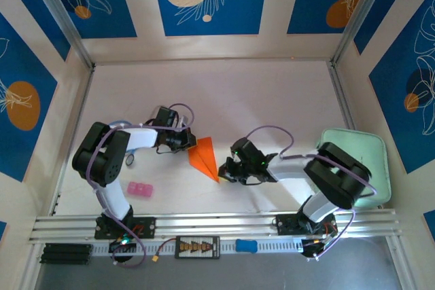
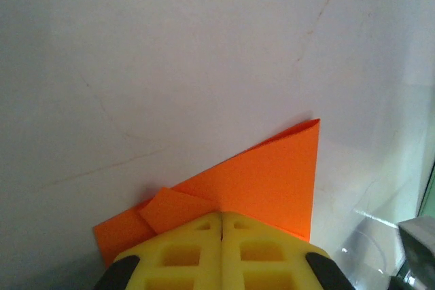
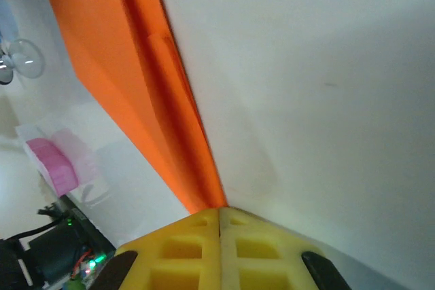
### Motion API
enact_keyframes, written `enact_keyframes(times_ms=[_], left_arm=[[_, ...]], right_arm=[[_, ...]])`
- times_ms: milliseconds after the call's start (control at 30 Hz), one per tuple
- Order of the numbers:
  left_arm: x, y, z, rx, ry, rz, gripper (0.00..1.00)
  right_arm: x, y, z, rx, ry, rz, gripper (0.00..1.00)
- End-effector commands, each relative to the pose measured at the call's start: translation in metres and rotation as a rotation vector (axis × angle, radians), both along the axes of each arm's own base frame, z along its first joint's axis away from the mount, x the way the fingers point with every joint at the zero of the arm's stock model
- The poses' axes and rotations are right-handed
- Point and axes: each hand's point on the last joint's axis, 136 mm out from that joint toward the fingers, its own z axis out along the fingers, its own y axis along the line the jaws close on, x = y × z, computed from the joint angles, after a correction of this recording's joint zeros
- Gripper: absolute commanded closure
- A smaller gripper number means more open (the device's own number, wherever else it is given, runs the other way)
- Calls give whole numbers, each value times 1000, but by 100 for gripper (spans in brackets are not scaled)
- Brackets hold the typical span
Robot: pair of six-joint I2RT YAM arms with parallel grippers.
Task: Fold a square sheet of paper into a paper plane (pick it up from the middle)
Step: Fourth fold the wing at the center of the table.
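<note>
A: So, where's the paper plane (image 1: 206, 159)?
B: Mid-surface (image 1: 272, 100), flat. Left end effector (image 2: 221, 219) is closed at its wide tail and right end effector (image 3: 219, 214) is closed at its nose.
A: Handling?
B: Probably featherlight and flimsy. Pinch the centre crease.

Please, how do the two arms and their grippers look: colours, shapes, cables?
The left arm and right arm have white links, black joints and looping purple cables. The left gripper and right gripper have yellow fingers with square cut-outs.
</note>
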Motion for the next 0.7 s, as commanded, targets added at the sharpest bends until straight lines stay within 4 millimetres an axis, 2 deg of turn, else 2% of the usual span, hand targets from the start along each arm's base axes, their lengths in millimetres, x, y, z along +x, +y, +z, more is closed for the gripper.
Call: enact_keyframes(times_ms=[0,133,200,300,533,667], left_arm=[[-18,6,-22,45,64,-33,100],[-19,3,-21,44,61,-48,100],[-19,2,-21,47,62,-52,100],[-21,0,-22,48,66,-54,100],[-21,1,-22,49,67,-52,100],[-22,1,-21,48,68,-53,100]], right_arm=[[1,-26,8,-78,-41,0,99],[13,-20,35,-12,-113,63,98],[15,-8,44,17,-131,117,98],[20,9,44,12,-131,171,98],[28,49,27,-12,-90,258,98],[26,48,-1,-71,-17,260,98]])
